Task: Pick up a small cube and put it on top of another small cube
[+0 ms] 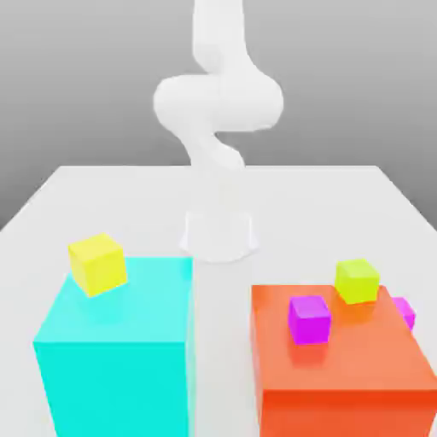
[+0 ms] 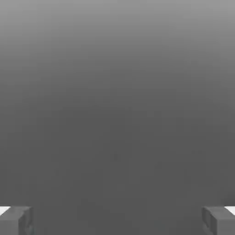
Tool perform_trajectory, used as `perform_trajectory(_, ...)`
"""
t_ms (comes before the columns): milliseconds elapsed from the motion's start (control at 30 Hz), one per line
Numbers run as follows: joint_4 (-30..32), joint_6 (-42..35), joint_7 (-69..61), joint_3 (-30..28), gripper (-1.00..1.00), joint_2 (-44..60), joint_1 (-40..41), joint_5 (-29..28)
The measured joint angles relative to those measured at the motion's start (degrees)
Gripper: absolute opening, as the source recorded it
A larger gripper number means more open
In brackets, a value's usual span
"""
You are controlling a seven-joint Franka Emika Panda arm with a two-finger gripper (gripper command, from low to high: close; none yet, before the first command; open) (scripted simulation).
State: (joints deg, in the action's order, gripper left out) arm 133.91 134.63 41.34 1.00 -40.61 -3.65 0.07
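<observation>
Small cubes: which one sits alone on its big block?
The yellow cube. It is the sole small cube on the cyan block; the lime cube and the magenta cube share the orange block.

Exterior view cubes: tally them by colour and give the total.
Yellow small cube: 1, on the big cyan block
Lime small cube: 1, on the big orange block
Magenta small cubes: 2
Big cyan block: 1
Big orange block: 1
Total: 6

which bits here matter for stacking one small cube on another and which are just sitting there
For the job: yellow cube, lime cube, magenta cube, pink cube, gripper, fingers apart.

Just there: big cyan block, big orange block, white table.
</observation>
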Motion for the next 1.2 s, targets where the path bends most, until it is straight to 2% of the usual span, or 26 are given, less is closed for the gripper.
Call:
perform_trajectory(500, 12.83, 17.10, -26.52, 9.27, 0.00, 31.42, -19.44, -0.31)
perform_trajectory(733, 18.65, 24.93, -35.34, 13.87, 0.00, 46.23, -28.00, -5.08)
perform_trajectory(933, 17.16, 34.19, -30.52, 7.65, 0.00, 58.81, -33.33, -13.66)
perform_trajectory(967, 16.86, 35.34, -29.96, 6.53, -1.00, 60.24, -34.29, -14.38)
perform_trajectory(1200, 16.86, 35.32, -29.95, 6.46, -1.00, 60.29, -34.38, -14.40)
